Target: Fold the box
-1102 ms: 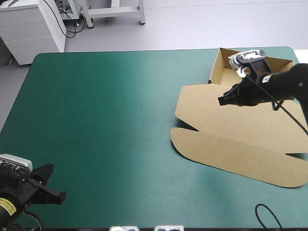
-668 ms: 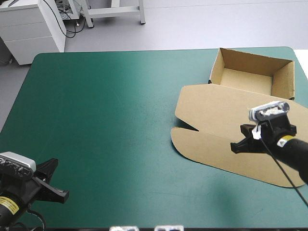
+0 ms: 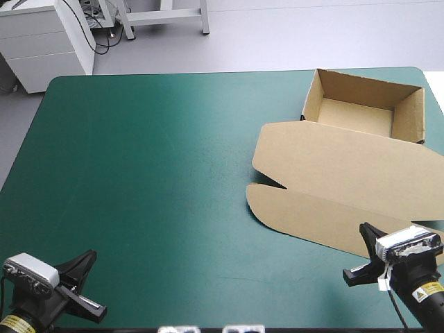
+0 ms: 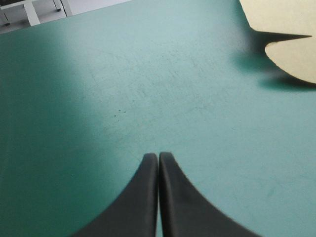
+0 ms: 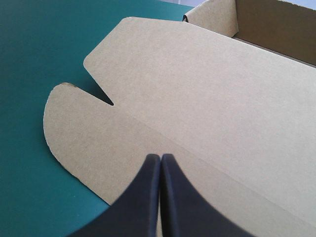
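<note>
At the near left corner of the tabletop [image 3: 152, 173], the left gripper [image 4: 158, 155] is hanging over bare teal-green cover, its black fingers [image 4: 140, 197] pressing together into one pointed arch with nothing between them. Ahead of it and well apart, a rounded corner of the brown board is just showing.

At the near right, the right gripper [image 5: 161, 157] is pointing along the box [image 3: 347, 173], its fingers [image 5: 185, 202] likewise meeting tip to tip and gripping nothing. Its tip is sitting over the near edge of the front flap [image 3: 326, 218]. It is not touching the board.

Beyond that flap a crease is running across the sheet, and a narrow notch [image 3: 274, 185] is cutting in from the left side between the flap and the main lid panel [image 3: 333, 156]. The whole lid is held up off the cover.

Farthest off, at the far right corner of the tabletop, the tray [image 3: 316, 100] is standing open with its four walls upright, joined to the lid along its near wall.
</note>
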Motion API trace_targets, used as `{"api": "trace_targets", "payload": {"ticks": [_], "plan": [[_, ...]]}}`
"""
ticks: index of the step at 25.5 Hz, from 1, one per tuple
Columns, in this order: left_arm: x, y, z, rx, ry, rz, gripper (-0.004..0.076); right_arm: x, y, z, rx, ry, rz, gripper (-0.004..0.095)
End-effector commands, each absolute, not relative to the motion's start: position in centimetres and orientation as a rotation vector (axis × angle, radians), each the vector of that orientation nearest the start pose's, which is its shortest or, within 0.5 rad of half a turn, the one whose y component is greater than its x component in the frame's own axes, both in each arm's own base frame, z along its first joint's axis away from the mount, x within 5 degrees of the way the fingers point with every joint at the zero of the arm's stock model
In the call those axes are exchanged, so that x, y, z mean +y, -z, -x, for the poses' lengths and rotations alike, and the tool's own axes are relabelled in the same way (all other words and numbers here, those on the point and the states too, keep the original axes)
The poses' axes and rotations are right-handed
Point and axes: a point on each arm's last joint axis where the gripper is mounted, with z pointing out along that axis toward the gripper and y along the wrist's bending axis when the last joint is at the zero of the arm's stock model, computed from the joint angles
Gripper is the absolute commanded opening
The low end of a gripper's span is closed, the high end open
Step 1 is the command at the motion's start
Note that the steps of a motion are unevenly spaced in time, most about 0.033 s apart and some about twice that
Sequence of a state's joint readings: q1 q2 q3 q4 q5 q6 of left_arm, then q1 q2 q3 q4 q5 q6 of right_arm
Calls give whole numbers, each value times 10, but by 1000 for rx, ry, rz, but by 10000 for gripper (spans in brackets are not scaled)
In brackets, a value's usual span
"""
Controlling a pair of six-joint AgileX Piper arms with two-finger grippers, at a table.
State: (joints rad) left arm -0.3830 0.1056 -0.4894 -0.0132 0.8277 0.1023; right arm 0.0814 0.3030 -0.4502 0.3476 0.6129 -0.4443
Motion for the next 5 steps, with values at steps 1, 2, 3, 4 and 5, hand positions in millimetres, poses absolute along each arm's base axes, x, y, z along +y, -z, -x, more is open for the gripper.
{"api": "trace_targets", "payload": {"ticks": [1,2,3,4,5], "plan": [[-11,-300,-23,1819,224,-451,-8,22,-295,-58,1815,-143,331,-19],[-11,-300,-23,1826,223,-453,-8,22,-293,-57,1815,-146,330,-19],[-11,-298,-22,1844,222,-458,-8,22,-294,-55,1797,-151,324,-19],[-11,-297,-22,1853,221,-460,-8,22,-295,-54,1793,-150,324,-19],[-10,-296,-22,1862,216,-463,-8,22,-294,-53,1796,-154,323,-19]]}}
